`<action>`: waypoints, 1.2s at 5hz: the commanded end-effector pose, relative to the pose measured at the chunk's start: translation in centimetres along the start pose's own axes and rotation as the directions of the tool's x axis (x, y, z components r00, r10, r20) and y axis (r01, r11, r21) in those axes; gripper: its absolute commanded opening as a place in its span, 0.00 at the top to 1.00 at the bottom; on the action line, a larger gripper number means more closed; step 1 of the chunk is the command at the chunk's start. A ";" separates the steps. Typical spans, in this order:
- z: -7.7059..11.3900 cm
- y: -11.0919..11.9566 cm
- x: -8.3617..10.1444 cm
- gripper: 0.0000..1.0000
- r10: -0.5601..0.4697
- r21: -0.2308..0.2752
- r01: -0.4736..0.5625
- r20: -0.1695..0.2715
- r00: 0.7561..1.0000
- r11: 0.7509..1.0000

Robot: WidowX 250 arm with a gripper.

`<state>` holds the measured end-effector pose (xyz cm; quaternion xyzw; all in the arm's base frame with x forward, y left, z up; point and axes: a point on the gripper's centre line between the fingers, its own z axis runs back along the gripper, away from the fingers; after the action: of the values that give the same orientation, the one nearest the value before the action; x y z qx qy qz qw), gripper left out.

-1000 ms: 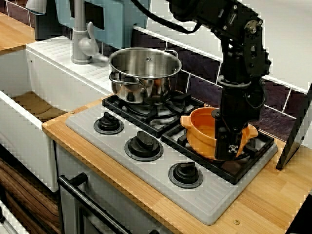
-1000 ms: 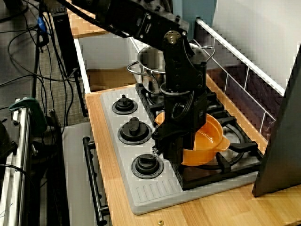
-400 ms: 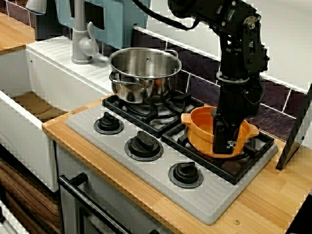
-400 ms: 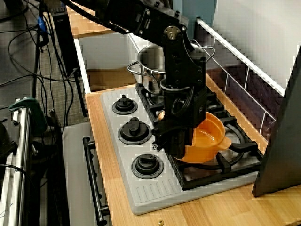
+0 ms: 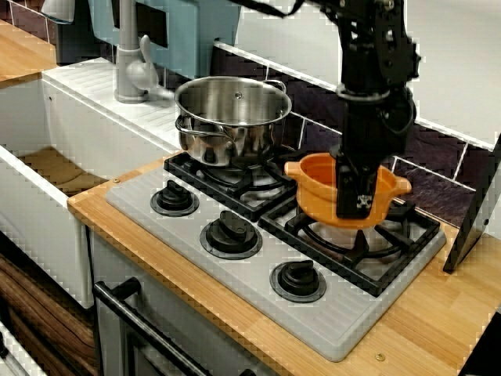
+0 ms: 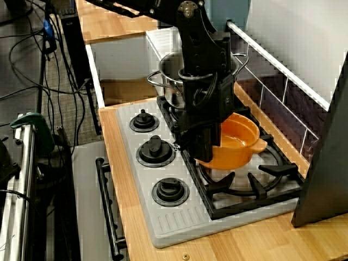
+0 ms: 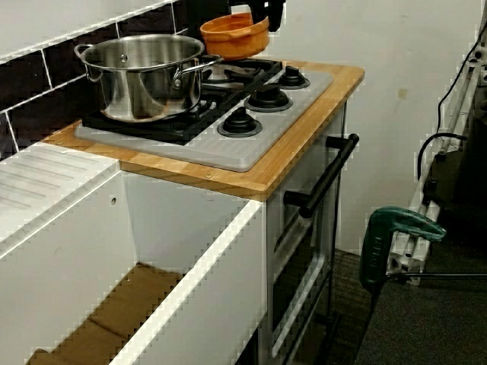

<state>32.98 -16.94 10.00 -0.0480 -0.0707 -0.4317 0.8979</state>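
Observation:
In the front view my gripper (image 5: 356,205) is shut on the near rim of a small orange pot (image 5: 311,190) and holds it in the air, just above the right burner grate (image 5: 368,244). The side view shows the orange pot (image 6: 235,142) hanging level over the bare grate (image 6: 244,184), with the gripper (image 6: 204,152) clamped on the rim nearest the knobs. Seen from the sink end, the orange pot (image 7: 234,34) floats behind the steel pot (image 7: 144,72); the gripper itself is mostly cut off there.
A large steel pot (image 5: 231,117) stands on the left burner, close beside the orange pot. Three black knobs (image 5: 231,233) line the grey hob front. A faucet (image 5: 133,66) and white sink (image 5: 47,168) lie left. A dark panel (image 5: 477,211) leans at the right.
The gripper has risen with the orange pot, lifting it off the right burner grate and carrying it slightly toward the steel pot. The grate underneath now shows bare.

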 end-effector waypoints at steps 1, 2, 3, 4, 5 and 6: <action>5.1 -0.2 -1.1 1.00 -0.030 0.078 0.022 0.100 0.995 0.997; 6.4 0.2 -1.5 1.00 -0.037 0.084 0.027 0.117 0.992 0.996; 7.0 0.5 -1.4 1.00 -0.053 0.112 0.040 0.115 0.992 0.993; 6.9 1.0 -1.3 1.00 -0.056 0.153 0.040 0.107 0.993 0.987; 4.5 1.9 -1.2 1.00 -0.050 0.130 0.038 0.091 0.995 0.991; 3.1 1.3 -1.2 1.00 -0.044 0.153 0.031 0.078 0.996 0.988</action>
<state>33.80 -14.79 11.77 0.0006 -0.1180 -0.4387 0.8908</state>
